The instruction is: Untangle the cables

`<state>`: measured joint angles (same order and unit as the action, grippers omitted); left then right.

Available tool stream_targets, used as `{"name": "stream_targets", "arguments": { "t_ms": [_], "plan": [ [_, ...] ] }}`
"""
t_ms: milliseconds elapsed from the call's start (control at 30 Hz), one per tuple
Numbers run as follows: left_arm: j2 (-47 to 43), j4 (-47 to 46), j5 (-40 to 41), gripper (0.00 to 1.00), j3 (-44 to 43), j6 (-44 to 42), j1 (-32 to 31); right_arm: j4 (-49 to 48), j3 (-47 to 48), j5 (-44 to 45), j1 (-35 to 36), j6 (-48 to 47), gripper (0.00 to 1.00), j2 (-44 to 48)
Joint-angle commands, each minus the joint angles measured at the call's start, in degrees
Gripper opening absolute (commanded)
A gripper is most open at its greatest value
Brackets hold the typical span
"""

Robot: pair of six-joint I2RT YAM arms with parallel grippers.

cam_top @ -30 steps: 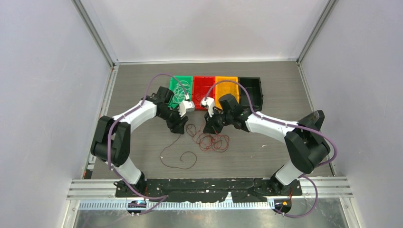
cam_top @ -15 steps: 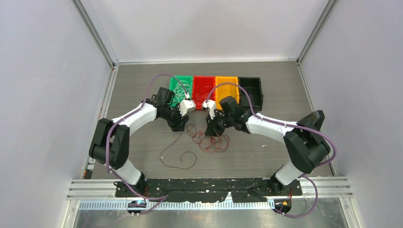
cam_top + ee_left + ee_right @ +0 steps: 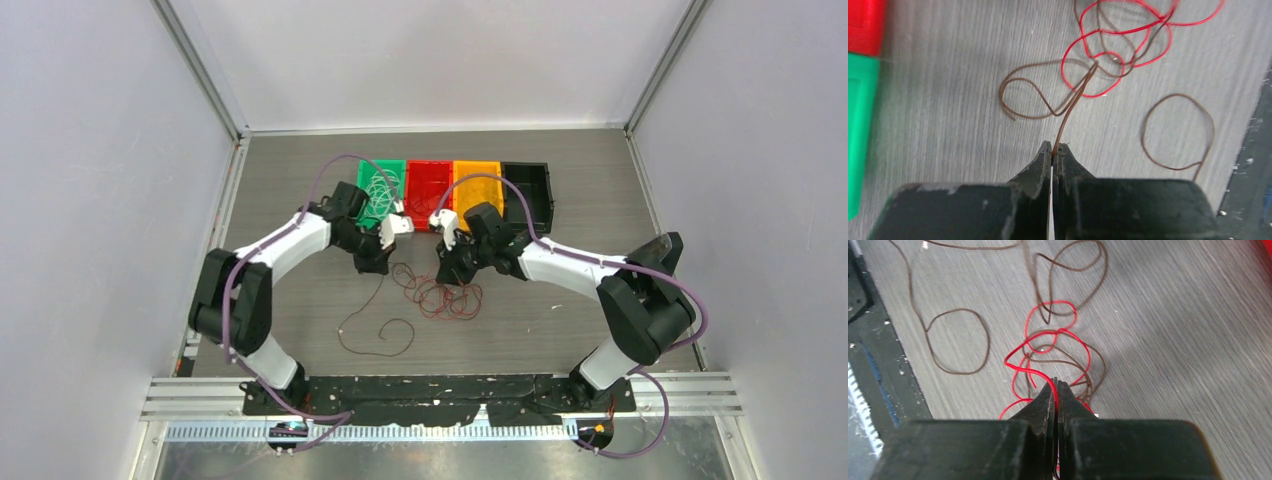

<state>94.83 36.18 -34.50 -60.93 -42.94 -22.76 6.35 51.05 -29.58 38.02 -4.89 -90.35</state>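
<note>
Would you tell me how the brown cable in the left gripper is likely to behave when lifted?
Probably floppy: the brown cable lies in loose curls, so it should droop from the left gripper. Likely light, being hair-thin. It may drag the red cable, whose loops cross it.

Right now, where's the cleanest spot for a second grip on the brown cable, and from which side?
Likely the brown cable's lone loop, flat and clear of the red cable: come from above, jaws across the strand. Nearer the tangle, red crosses it.

I am finding no text, label, brand, number or sign that can be read in any of these views.
</note>
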Motion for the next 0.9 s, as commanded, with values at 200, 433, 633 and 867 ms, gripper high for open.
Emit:
{"name": "stream_targets", "arguments": {
  "t_ms": [200, 433, 633, 867],
  "plan": [
    [-25.78, 4.73, -17.75, 0.00, -17.49, 22.12, 9.04, 19.59, 9.49, 19.73, -0.32, -16.46, 0.05, -3.23],
    [-32.81, -5.11, -17.43, 0.00, -25.28, 40.72, 20.05, 24.20, 3.83, 32.87, -0.36, -33.80, 0.05, -2.21],
    [-32.41, -8.42, -22.68, 0.00, -32.26, 48.42, 25.73, 24.70, -1.08, 35.15, -1.21, -38.02, 0.05, -1.59],
    [-34.51, -10.78, -25.04, 0.00, -29.06, 55.27, 24.14, 34.27, 6.79, 22.69, -3.15, -34.36, 0.58, 1.73]
  ]
}}
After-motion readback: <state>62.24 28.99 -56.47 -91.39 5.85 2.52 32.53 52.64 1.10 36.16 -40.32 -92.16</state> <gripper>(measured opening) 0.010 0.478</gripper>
